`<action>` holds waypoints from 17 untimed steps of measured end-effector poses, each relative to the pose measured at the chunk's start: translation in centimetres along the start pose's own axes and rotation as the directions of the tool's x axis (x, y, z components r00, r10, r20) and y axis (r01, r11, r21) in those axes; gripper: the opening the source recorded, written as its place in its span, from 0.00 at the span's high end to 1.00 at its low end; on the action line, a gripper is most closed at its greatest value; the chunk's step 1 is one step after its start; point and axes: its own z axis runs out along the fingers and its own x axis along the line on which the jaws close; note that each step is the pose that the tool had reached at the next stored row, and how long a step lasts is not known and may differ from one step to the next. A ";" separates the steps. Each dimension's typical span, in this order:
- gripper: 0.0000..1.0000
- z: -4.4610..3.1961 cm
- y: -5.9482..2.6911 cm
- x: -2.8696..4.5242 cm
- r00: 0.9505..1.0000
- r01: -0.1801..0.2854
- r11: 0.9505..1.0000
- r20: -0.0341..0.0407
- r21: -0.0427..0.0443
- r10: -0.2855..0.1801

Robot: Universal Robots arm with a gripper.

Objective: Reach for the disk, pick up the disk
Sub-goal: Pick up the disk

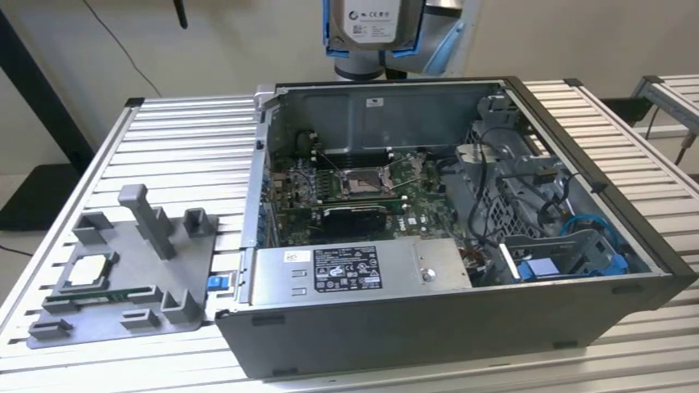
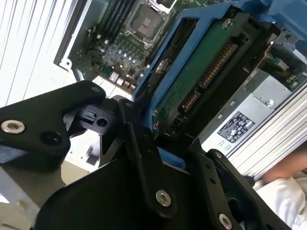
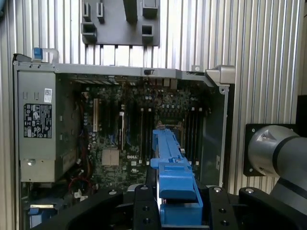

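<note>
The disk hangs high above the open computer case in the exterior view, at the top edge of the frame, its white label facing the camera and blue rails running down both sides. In the second wrist view the gripper has its black fingers closed against the blue rail of the disk, whose green circuit board and connector face the camera; the drive is held clear of the case, with the motherboard far below it. In the first wrist view the blue rail of the disk juts out edge-on between the 2 black finger arms, above the motherboard with its empty processor socket. The grey power supply with a black-and-white label sits along the case's near wall. On the slatted aluminium table, toward the exterior view's left, a grey plastic fixture holds a small square processor chip. A person's sleeve appears at the edge of the second wrist view.
</note>
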 end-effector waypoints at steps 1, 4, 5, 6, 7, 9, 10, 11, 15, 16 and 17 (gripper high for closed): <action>1.00 0.02 -0.39 0.00 1.000 0.000 1.000 0.000 0.000 0.000; 1.00 0.09 -1.64 0.02 1.000 0.000 1.000 0.000 0.000 0.000; 1.00 0.10 -2.01 0.02 1.000 0.000 1.000 0.000 0.000 0.000; 1.00 0.13 -2.37 0.02 1.000 0.000 1.000 0.000 0.001 0.000; 1.00 0.15 -2.77 0.03 1.000 0.000 1.000 0.000 0.001 0.000; 1.00 0.18 -3.56 0.03 1.000 0.000 1.000 0.000 0.001 0.000; 1.00 0.19 -3.92 0.04 1.000 0.000 1.000 0.000 0.001 0.000; 1.00 0.21 -4.29 0.05 1.000 0.000 1.000 0.000 0.001 0.000; 1.00 0.27 -5.73 0.06 1.000 0.000 1.000 0.000 0.001 0.000; 1.00 0.28 -6.08 0.06 1.000 0.000 1.000 0.000 0.001 0.000; 1.00 0.30 -6.45 0.07 1.000 0.000 1.000 0.000 0.001 0.000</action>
